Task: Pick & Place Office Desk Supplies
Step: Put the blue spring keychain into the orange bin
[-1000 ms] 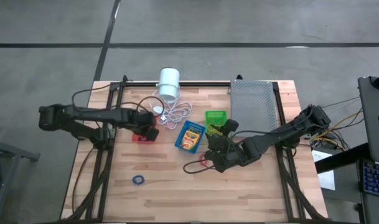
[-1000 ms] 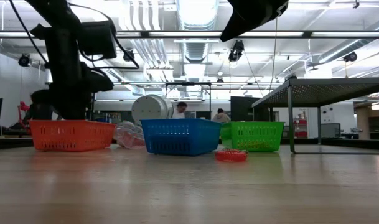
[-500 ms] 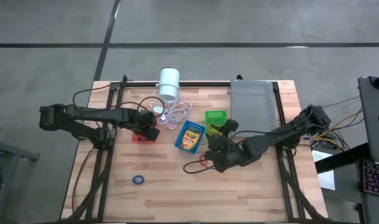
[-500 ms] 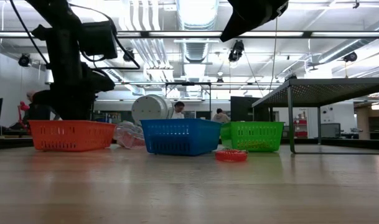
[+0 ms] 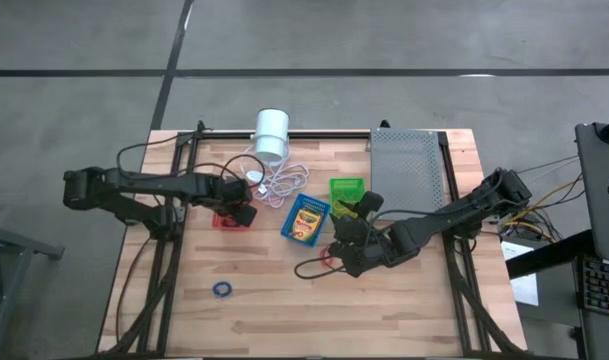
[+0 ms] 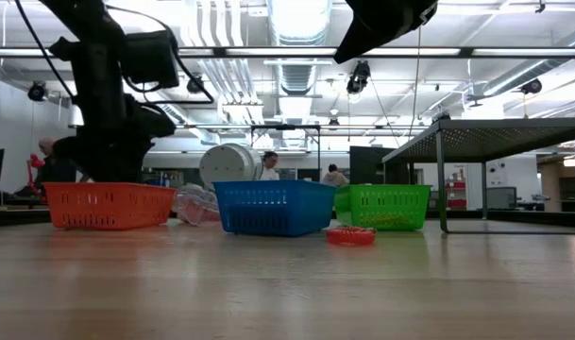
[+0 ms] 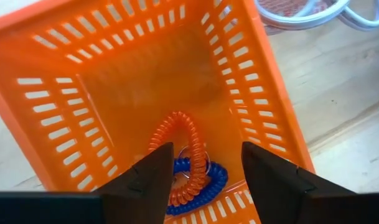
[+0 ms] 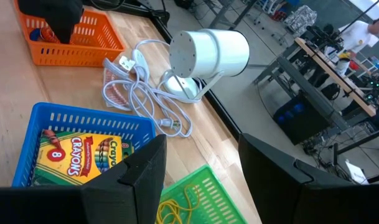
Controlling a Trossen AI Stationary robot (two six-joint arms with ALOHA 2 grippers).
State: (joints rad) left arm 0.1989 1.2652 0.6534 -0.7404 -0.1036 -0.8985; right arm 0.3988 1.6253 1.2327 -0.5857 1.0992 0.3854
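High view: the left gripper [image 5: 238,213] hangs over the red-orange basket [image 5: 224,220]; a blue band [image 5: 222,289] lies loose on the worktop [image 5: 284,310], well away. Left wrist view: open and empty above two coiled bands [image 7: 186,168], already inside. Only the left gripper's jaws have moved, opening partway.

You see two dark, slim, jointed arms, each ending in a bulkier black wrist block. Thin black cables loop along them, and the fingers [image 7: 149,180] are matte black wedges.
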